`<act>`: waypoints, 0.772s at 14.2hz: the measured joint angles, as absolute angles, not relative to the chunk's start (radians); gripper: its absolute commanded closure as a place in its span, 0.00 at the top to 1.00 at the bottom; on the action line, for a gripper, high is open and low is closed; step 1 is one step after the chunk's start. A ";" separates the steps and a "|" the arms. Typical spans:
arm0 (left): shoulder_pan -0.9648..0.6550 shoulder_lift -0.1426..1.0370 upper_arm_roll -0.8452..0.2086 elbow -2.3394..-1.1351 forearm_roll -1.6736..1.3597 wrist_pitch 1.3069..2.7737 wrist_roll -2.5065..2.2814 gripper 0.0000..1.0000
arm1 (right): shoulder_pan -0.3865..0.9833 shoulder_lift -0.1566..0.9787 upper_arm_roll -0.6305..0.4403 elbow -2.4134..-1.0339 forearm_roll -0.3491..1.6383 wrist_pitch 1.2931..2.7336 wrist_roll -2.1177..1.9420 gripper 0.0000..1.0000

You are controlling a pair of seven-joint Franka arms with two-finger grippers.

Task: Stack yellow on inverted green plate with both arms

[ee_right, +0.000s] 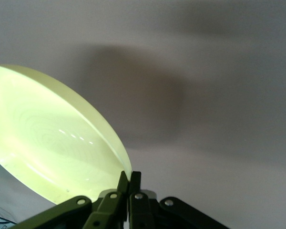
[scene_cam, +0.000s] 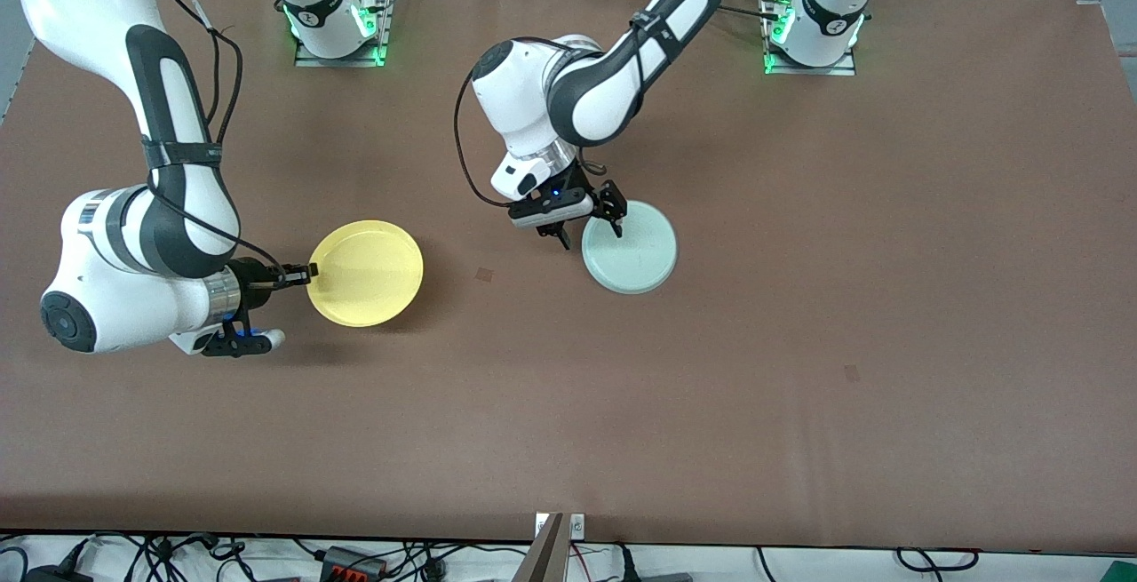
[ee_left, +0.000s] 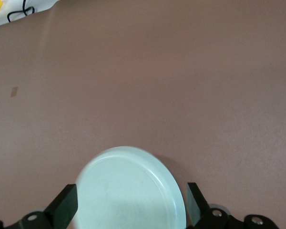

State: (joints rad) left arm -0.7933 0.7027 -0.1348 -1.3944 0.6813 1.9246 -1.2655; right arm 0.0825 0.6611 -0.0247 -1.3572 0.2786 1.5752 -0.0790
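Note:
The yellow plate [scene_cam: 366,273] is held by its rim in my right gripper [scene_cam: 311,273], toward the right arm's end of the table. In the right wrist view the fingers [ee_right: 122,182] pinch the rim of the yellow plate [ee_right: 47,138], which casts a shadow on the table below. The pale green plate [scene_cam: 632,249] lies upside down on the table near the middle. My left gripper [scene_cam: 591,235] is open well above the green plate's edge toward the right arm's end. In the left wrist view the green plate [ee_left: 133,191] shows between the spread fingers [ee_left: 66,207].
The brown table [scene_cam: 799,342] carries only the two plates. The arm bases [scene_cam: 342,22] [scene_cam: 813,31] stand along its farthest edge. A dark post [scene_cam: 546,551] and cables sit at the edge nearest the front camera.

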 measured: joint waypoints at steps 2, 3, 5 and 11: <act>-0.764 0.669 -0.136 -1.394 0.666 1.924 -1.255 1.00 | 0.095 0.661 -0.019 -1.357 0.279 1.575 -0.079 0.00; -0.746 0.652 -0.136 -1.394 0.656 1.922 -1.234 1.00 | 0.109 0.661 -0.017 -1.357 0.279 1.575 -0.079 0.00; -0.695 0.623 -0.136 -1.394 0.629 1.917 -1.135 1.00 | 0.152 0.661 -0.015 -1.357 0.281 1.575 -0.077 0.00; -0.478 0.569 -0.135 -1.396 0.505 1.913 -0.731 1.00 | 0.371 0.674 -0.010 -1.337 0.336 1.621 0.164 0.00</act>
